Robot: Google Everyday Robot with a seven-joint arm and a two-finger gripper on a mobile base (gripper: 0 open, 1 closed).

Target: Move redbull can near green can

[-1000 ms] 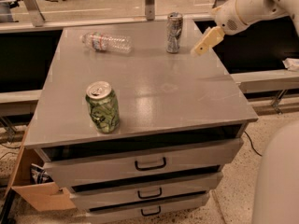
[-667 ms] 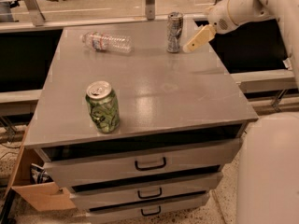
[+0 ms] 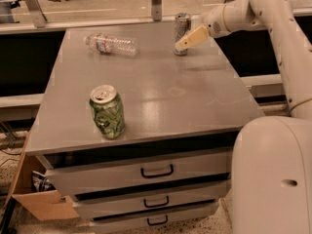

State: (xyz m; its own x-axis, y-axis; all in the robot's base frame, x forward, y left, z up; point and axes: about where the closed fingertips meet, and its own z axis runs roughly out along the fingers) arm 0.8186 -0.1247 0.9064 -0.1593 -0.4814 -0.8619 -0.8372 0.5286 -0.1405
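The redbull can (image 3: 182, 27), slim and silver with dark markings, stands upright at the far right edge of the grey table (image 3: 161, 96). The green can (image 3: 107, 112), wider with a leafy pattern and a silver top, stands upright near the front left. My gripper (image 3: 181, 45) reaches in from the right on the white arm. Its tan tip lies across the lower part of the redbull can and overlaps it in view. I cannot tell whether it touches the can.
A clear plastic water bottle (image 3: 111, 44) lies on its side at the far left of the table. Drawers (image 3: 156, 171) sit under the tabletop. A cardboard box (image 3: 34, 199) is on the floor at the left. My white base (image 3: 273, 174) stands at the front right.
My gripper has moved left toward the redbull can, from a gap beside it to overlapping its lower part. Both cans and the bottle have not moved.
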